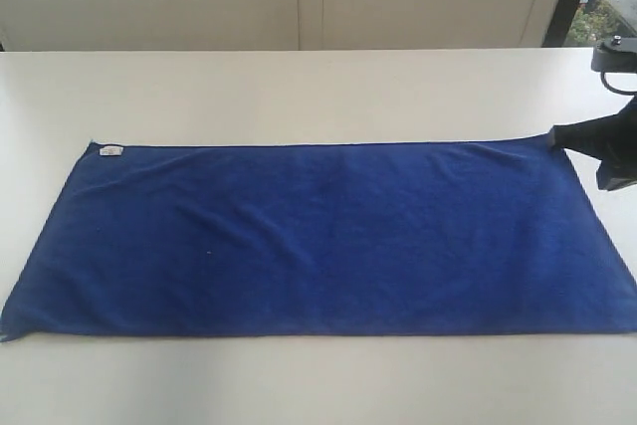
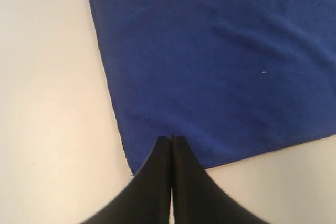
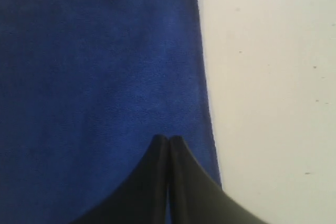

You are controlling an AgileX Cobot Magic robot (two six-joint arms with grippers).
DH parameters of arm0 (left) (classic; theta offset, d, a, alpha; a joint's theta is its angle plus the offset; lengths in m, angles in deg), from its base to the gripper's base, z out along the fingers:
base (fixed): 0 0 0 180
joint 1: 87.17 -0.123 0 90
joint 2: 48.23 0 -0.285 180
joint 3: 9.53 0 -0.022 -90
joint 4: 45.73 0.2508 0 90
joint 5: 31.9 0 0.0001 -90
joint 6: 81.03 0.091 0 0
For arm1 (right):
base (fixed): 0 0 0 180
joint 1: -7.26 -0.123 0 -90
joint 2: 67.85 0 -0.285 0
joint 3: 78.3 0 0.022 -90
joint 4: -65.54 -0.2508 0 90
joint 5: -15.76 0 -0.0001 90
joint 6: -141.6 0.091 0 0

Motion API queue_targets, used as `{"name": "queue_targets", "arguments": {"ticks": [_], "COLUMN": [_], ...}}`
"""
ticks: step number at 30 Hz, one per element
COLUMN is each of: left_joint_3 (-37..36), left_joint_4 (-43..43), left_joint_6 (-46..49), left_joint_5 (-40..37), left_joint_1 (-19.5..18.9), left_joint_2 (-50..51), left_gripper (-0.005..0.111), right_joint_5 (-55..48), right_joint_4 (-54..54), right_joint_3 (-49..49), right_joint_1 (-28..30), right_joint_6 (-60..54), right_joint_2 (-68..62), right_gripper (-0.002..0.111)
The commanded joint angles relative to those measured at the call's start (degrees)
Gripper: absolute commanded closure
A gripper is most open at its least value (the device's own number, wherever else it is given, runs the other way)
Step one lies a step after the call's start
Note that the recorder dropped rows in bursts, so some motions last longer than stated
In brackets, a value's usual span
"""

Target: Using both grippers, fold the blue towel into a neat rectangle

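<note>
Exterior view: the blue towel lies spread flat and unfolded on the white table.
Its small white label sits at the towel's far left corner. The right claw hovers above the towel near its right edge, its tip clear of the cloth. In the right wrist view its black fingers are pressed together over the towel just inside a side edge; they pinch no cloth. The left claw shows only in the left wrist view. Its jaws are fully together over the towel, near the corner at the other end of the short edge from the label.
</note>
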Motion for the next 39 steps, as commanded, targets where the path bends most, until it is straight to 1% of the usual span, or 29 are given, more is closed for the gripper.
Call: {"name": "queue_targets", "arguments": {"ticks": [1,4,7,12,16,18,24,27,29,32,39], "left_joint_3": [0.2,0.2,0.2,0.2,0.2,0.2,0.2,0.2,0.2,0.2,0.2], "left_joint_4": [-0.3,-0.3,1.3,11.0,13.3,13.3,13.5,13.5,13.5,13.5,13.5], "left_joint_6": [-0.4,-0.5,-3.9,-13.7,-15.2,-15.2,-15.2,-15.2,-15.2,-15.2,-15.2], "left_joint_5": [-2.2,-4.6,-5.0,-4.3,-4.2,-4.2,-4.2,-4.2,-4.2,-4.2,-4.2], "left_joint_1": [-0.2,-0.2,-0.2,-0.2,-0.2,-0.2,-0.2,-0.2,-0.2,-0.2,-0.2], "left_joint_2": [-3.5,-4.8,-7.0,-11.7,-13.4,-13.4,-13.4,-13.4,-13.4,-13.4,-13.4], "left_gripper": [0.107,0.107,0.107,0.107,0.107,0.107,0.107,0.107,0.107,0.107,0.107], "right_joint_5": [-2.7,-2.6,-1.3,-0.6,2.8,3.4,5.2,5.4,5.3,6.5,9.7], "right_joint_4": [-11.0,-10.8,-10.8,-12.3,-13.5,-13.5,-13.5,-13.6,-13.6,-12.8,-10.4], "right_joint_3": [4.1,5.5,5.6,5.6,5.6,5.6,5.6,5.6,5.6,5.6,5.6], "right_joint_1": [4.3,6.8,8.4,8.3,8.3,8.3,8.3,7.7,6.7,5.4,5.3], "right_joint_6": [-12.1,-12.2,-12.2,-16.7,-19.3,-20.1,-21.0,-23.7,-24.7,-25.1,-25.1], "right_joint_2": [-4.4,-7.6,-9.8,-11.8,-12.3,-12.4,-12.4,-12.4,-12.4,-12.4,-12.8], "right_gripper": [0.108,0.108,0.108,0.108,0.107,0.103,0.08,0.072,0.07,0.069,0.069]}}
